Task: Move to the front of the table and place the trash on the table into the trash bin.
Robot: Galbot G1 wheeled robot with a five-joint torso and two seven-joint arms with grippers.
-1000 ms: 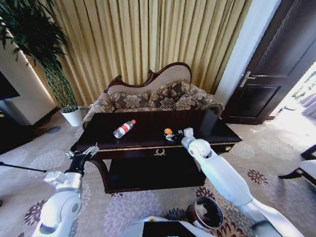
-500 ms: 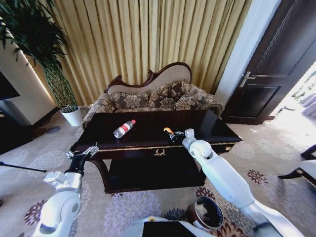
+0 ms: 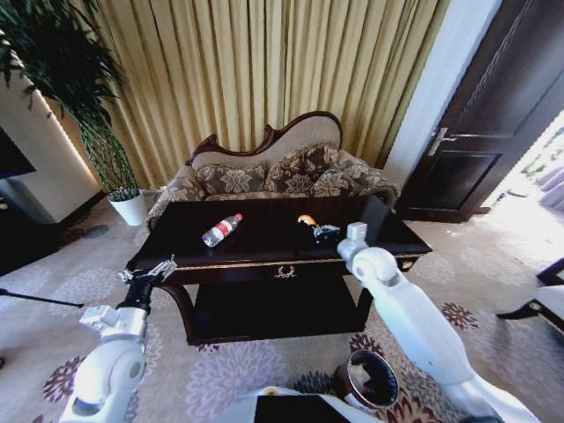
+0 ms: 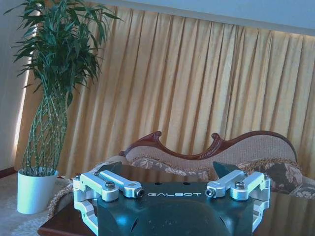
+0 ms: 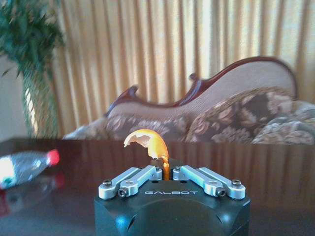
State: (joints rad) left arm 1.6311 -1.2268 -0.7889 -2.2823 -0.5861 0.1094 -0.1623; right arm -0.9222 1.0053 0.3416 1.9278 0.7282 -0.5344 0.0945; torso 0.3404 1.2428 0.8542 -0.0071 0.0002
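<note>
On the dark glossy table (image 3: pixel 264 251) lies a clear plastic bottle (image 3: pixel 221 230) with a red cap, also seen as the bottle (image 5: pixel 24 166) in the right wrist view. My right gripper (image 3: pixel 319 231) is above the table's right half, shut on a curled orange scrap (image 5: pixel 146 143), which shows as the scrap (image 3: pixel 306 219) in the head view, lifted off the tabletop. My left gripper (image 3: pixel 150 271) is open at the table's front left corner, apart from the trash. The round dark trash bin (image 3: pixel 372 379) with a metal rim stands on the carpet at the lower right.
A patterned sofa (image 3: pixel 273 176) stands behind the table before gold curtains. A potted plant (image 3: pixel 106 150) is at the back left, a dark door (image 3: pixel 493 115) at the right. Patterned carpet surrounds the table, and a dark chair edge (image 3: pixel 542 300) shows far right.
My right gripper has swung right and up over the table, carrying the orange scrap clear of the surface. The left arm and the bottle have stayed put.
</note>
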